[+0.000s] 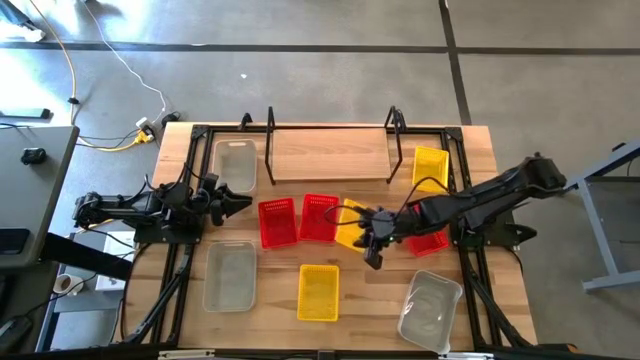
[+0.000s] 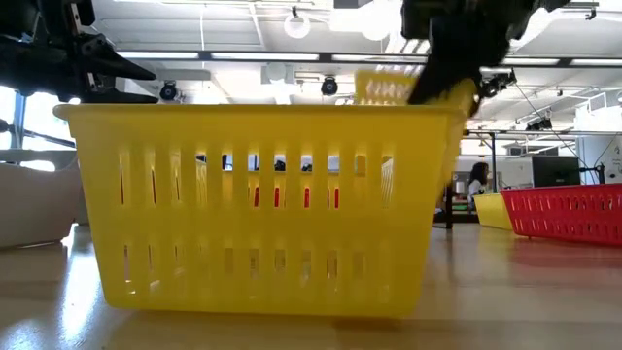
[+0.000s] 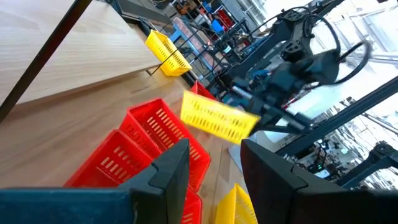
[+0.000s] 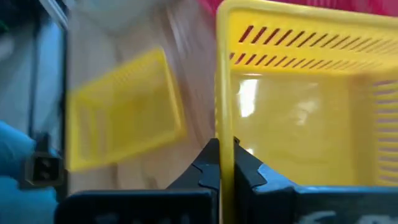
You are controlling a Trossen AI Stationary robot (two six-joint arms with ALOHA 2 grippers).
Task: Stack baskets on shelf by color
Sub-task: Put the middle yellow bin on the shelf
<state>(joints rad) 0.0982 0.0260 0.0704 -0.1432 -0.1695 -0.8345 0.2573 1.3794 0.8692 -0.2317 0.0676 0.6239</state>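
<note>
My right gripper (image 1: 372, 240) is over the middle of the table, shut on a yellow mesh basket (image 1: 349, 230) that hangs tilted in the air (image 3: 217, 118). Two red baskets (image 1: 277, 222) (image 1: 320, 216) stand side by side just left of it. A second yellow basket (image 1: 318, 292) rests on its base near the table's front edge and fills the low view (image 2: 262, 204). A third yellow one (image 1: 431, 167) stands right of the shelf board (image 1: 330, 155). My left gripper (image 1: 238, 201) waits open at the table's left side, touching nothing. My right gripper pinches the yellow basket's wall at the rim (image 4: 222, 124), one finger (image 4: 208, 167) outside and the other inside the basket. The fingers come slanting down from the table's right. The basket is lifted clear of the table and tilted.
Clear-grey baskets stand at far left (image 1: 233, 164), near left (image 1: 229, 275) and near right (image 1: 430, 310). Another red basket (image 1: 430, 241) lies under my right arm. The shelf's black posts (image 1: 271, 125) rise at the board's ends. Bare wood lies between the red baskets and the shelf.
</note>
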